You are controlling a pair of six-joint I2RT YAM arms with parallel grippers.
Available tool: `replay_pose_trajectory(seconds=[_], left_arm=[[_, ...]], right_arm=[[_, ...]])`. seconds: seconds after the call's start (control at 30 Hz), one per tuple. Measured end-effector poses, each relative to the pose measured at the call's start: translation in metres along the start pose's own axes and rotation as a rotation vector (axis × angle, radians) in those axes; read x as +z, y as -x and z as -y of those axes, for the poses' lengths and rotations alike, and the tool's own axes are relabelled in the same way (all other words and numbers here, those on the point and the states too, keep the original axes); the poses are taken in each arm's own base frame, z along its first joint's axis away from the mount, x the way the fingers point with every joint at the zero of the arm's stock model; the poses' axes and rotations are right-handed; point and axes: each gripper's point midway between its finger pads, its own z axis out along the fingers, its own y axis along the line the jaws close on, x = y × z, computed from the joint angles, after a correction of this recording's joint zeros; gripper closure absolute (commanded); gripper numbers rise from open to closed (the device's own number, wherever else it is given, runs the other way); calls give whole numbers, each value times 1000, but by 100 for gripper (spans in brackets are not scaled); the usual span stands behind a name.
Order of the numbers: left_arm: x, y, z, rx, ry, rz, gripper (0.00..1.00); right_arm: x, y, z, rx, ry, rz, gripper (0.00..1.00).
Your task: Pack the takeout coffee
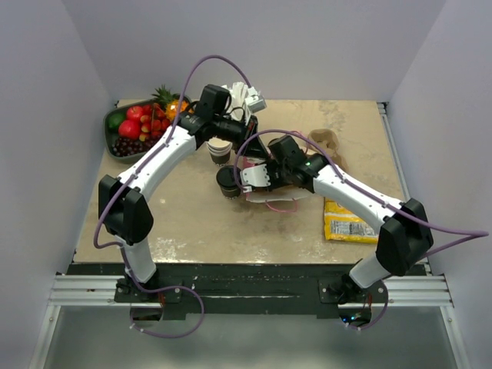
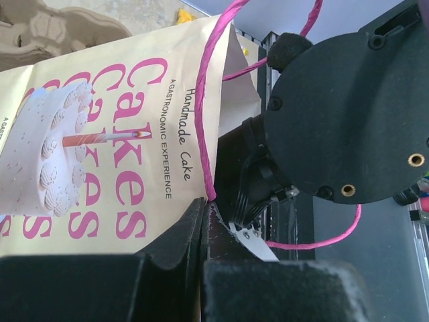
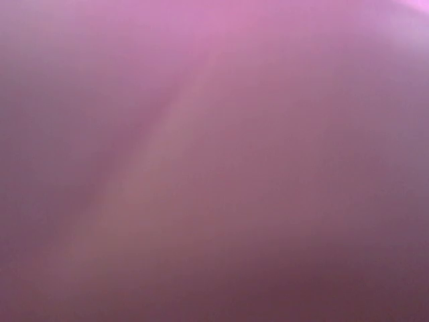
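The takeout coffee [image 1: 227, 183], a dark cup with a black lid, sits at mid-table. My right gripper [image 1: 240, 178] is at its side, but its fingers are not closed round it. The right wrist view is a pink blur and shows no fingers. A cream paper bag [image 2: 100, 168] printed "Cakes" lies under and beside the right wrist, where part of the bag [image 1: 269, 201] shows. My left gripper [image 2: 203, 215] is shut on the bag's mouth edge where the pink handle [image 2: 208, 100] ends. From above, the left gripper [image 1: 244, 138] hangs just behind the right wrist.
A stack of lidless cups [image 1: 219, 151] stands just behind the coffee. A bowl of fruit [image 1: 112, 146] is at the back left, a holder of white straws [image 1: 247, 96] at the back, a brown moulded cup carrier at the right and a yellow packet [image 1: 346, 223] at the near right.
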Motion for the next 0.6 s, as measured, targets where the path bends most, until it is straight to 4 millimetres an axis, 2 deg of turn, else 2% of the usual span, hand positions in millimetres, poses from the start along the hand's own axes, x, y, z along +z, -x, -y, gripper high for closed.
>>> replay_pose_trajectory(seconds=[0.33, 0.6], left_arm=[[-2, 8, 2, -14, 2, 16, 100], [-8, 10, 1, -42, -10, 27, 100]], right_arm=[[2, 0, 9, -5, -32, 11, 100], [11, -10, 8, 30, -58, -4, 100]])
